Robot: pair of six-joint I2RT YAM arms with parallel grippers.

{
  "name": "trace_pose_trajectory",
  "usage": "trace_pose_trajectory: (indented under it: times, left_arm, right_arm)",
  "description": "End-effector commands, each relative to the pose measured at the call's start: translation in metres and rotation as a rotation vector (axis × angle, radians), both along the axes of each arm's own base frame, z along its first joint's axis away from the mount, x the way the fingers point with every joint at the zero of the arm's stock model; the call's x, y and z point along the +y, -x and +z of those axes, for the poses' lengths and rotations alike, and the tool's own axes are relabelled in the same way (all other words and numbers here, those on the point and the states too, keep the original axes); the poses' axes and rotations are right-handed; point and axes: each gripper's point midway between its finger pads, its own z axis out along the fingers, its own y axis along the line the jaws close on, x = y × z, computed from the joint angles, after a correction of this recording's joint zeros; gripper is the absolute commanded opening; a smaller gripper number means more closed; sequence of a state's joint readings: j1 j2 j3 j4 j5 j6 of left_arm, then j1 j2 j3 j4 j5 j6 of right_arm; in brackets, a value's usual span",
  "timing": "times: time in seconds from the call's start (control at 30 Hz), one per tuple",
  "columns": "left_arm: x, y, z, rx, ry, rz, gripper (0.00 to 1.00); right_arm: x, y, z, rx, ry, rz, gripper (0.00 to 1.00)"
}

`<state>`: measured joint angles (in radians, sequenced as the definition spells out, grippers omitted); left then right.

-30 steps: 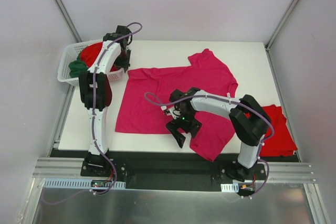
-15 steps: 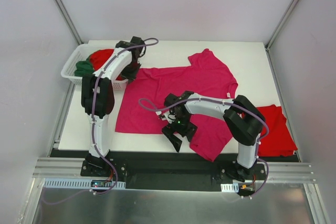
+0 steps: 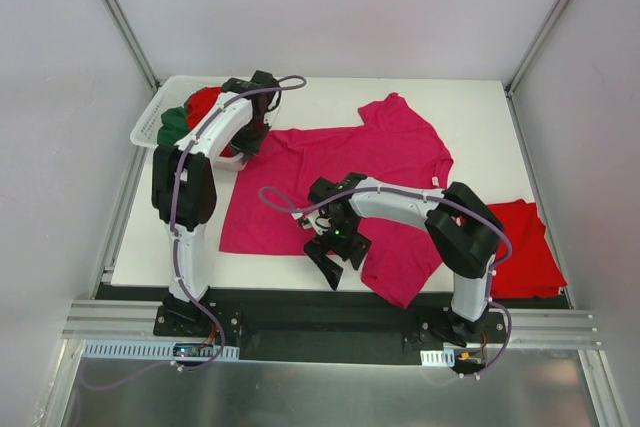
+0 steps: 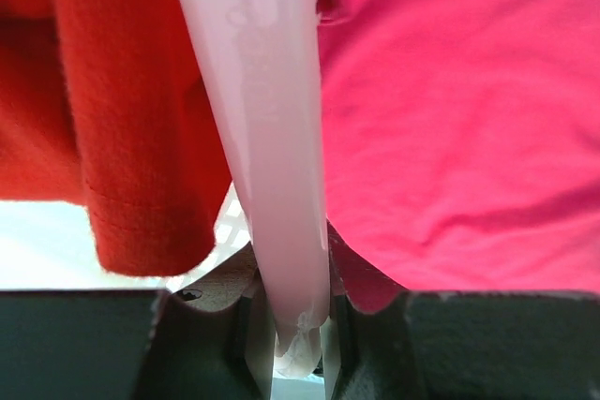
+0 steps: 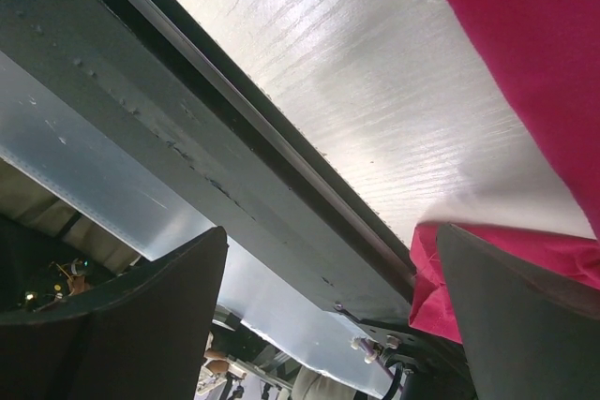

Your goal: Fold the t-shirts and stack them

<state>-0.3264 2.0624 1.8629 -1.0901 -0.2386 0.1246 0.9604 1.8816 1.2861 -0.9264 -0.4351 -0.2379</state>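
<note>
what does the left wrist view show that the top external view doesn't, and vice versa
Only left wrist: the left gripper shut on the rim of the white plastic lattice basket. Only top external: the open right gripper, the folded bright red cloth t-shirt at far right, and the dark green cloth t-shirt in the basket. Both: the spread magenta-pink cloth t-shirt and the second bright red cloth t-shirt at the basket.

White basket (image 3: 147, 125) on table (image 3: 480, 109)

A basket (image 3: 148, 130) holding t-shirts (image 3: 203, 104) sits far left, a spread t-shirt (image 3: 390, 147) centre, another t-shirt (image 3: 527, 257) near right.
</note>
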Motion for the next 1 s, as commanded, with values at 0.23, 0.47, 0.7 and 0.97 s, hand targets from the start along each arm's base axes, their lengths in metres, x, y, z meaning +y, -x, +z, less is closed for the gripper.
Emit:
trace_pose_trajectory:
  times: [0.23,0.47,0.7,0.97]
  left_arm:
    - [0.014,-0.014,0.065,-0.172,-0.022,0.032,0.00]
    - [0.046,0.024,0.064,-0.130,-0.181,0.103,0.00]
    - [0.059,0.067,0.059,-0.028,-0.239,0.226,0.24]
    - [0.049,0.079,0.096,-0.149,-0.141,0.481,0.99]
  right_arm:
    - [-0.001,0.007,0.004,0.020,-0.012,0.025,0.96]
    - [0.000,0.009,0.002,0.027,-0.012,0.028,0.96]
    - [0.006,0.012,0.000,0.038,-0.015,0.041,0.96]
    - [0.008,0.015,-0.002,0.051,-0.013,0.051,0.96]
